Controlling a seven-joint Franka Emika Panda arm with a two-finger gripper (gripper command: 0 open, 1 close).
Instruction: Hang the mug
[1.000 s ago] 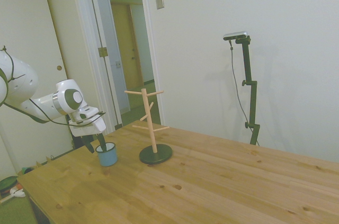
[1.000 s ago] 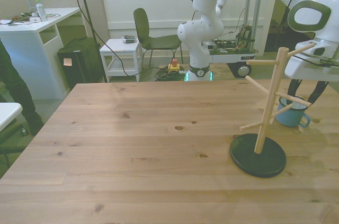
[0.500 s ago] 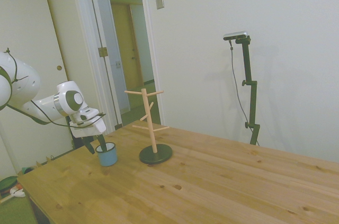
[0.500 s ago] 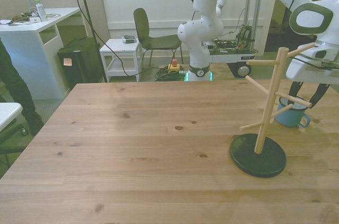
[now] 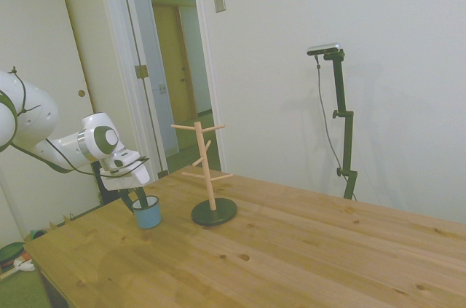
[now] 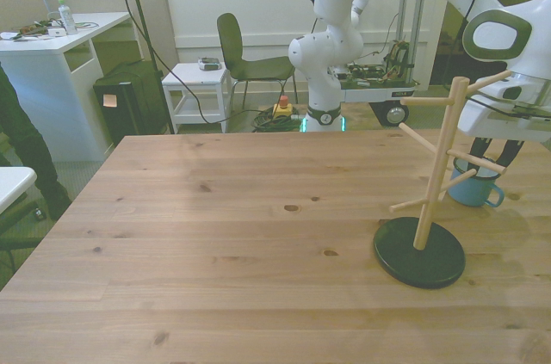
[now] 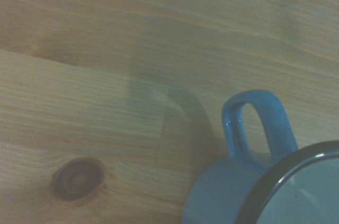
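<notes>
The small light-blue mug (image 5: 148, 213) (image 6: 473, 187) stands upright on the table with its loop handle (image 7: 258, 127) out to one side. It sits just behind the wooden peg stand (image 5: 207, 172) (image 6: 437, 176), toward the front view's right. My gripper (image 5: 137, 196) (image 6: 493, 157) hangs right over the mug and is open, its dark fingers (image 6: 479, 151) spread at the rim. In the side view one finger seems to dip inside the mug. The wrist view shows the mug's dark rim (image 7: 286, 173) and pale inside from close by.
The peg stand's round black base (image 6: 419, 253) rests on the wooden table (image 6: 232, 235), and its pegs point several ways near my wrist. Beyond the table are a chair (image 6: 245, 58), a white desk (image 6: 60, 46) and a person's dark trouser leg at the front view's left.
My wrist has shifted a little toward the peg stand and tilted slightly over the mug. The mug and the stand have not moved.
</notes>
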